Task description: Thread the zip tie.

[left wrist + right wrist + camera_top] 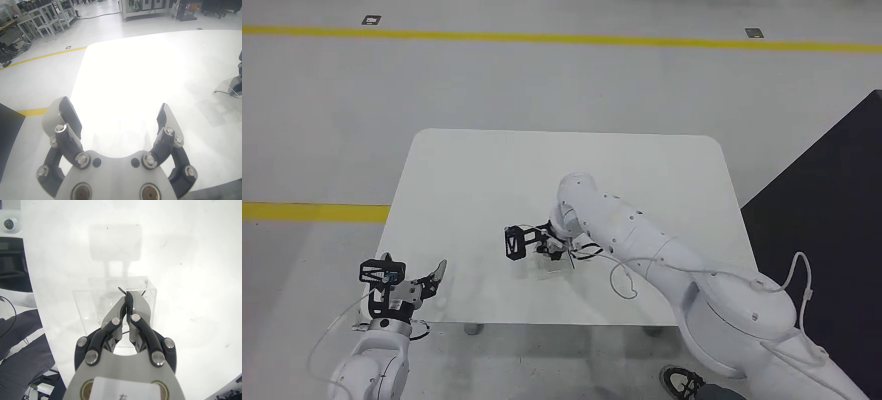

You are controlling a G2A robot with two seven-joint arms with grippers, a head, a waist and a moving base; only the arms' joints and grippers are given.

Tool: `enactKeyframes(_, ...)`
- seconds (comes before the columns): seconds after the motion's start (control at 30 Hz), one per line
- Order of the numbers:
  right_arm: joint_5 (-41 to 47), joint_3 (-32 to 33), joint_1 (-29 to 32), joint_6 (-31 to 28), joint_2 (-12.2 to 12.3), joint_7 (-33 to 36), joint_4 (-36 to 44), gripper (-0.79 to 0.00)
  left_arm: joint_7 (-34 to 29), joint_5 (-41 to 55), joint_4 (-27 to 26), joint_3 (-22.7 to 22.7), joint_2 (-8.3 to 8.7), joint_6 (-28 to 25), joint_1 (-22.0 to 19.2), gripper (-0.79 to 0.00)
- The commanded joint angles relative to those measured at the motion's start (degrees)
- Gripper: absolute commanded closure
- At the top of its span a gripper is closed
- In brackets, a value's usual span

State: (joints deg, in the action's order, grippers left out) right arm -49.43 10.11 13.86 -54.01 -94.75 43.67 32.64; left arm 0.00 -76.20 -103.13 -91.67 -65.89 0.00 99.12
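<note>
Over the middle of the one white table [542, 170] hangs the right gripper [127, 295], directly above a single clear plastic box [152, 298] that stands on the tabletop. Its two fingers [140, 306] are pressed together and clamped on one black zip tie [121, 290]; the tie's short tip sticks out past the fingertips and bends to one side, over the inside of the box. A thin dark strand [144, 292] curves near the box's far wall and ends in a small dark knob; whether it belongs to the same tie cannot be told. A second thin line crosses the gap lower down between the fingers, too fine to make out.

From above, the right gripper [554, 248] sits at the centre of the table, a little toward the robot's edge, with the box [560, 265] just under it; the tie itself is too small to see from there.

At the table's near left corner the left gripper [432, 275] sits at the very edge, well apart from the box. Its two fingers [70, 117] are spread wide and released, with bare tabletop [132, 66] between them. From that wrist, the left gripper [116, 115] faces across the table; the clear box [221, 86] stands far off to one side, with the other arm's dark fingertips inside its outline.
</note>
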Motion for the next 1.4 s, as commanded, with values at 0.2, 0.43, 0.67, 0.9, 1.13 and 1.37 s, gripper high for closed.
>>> enactKeyframes(0.2,6.6,1.5,-2.2,-4.0,2.5,1.4,8.7,0.000,0.0,0.0,0.0,0.0,0.00,0.0,0.0,-0.785)
enactKeyframes(0.43,17.6,3.9,-4.5,-4.0,15.2,-2.3,27.6,0.000,0.0,0.0,0.0,0.0,0.00,0.0,0.0,-0.785)
enactKeyframes(0.67,20.8,4.8,-3.7,-4.0,20.8,-3.2,35.3,0.000,0.0,0.0,0.0,0.0,0.00,0.0,0.0,-0.785)
enactKeyframes(0.9,22.9,7.1,-2.2,-4.0,21.4,-9.1,37.3,0.000,0.0,0.0,0.0,0.0,0.00,0.0,0.0,-0.785)
enactKeyframes(1.13,33.3,13.9,2.7,-4.0,29.1,-27.2,50.6,0.000,0.0,0.0,0.0,0.0,0.00,0.0,0.0,-0.785)
enactKeyframes(1.37,34.9,14.4,3.4,-4.0,30.0,-28.5,51.4,0.000,0.0,0.0,0.0,0.0,0.00,0.0,0.0,-0.785)
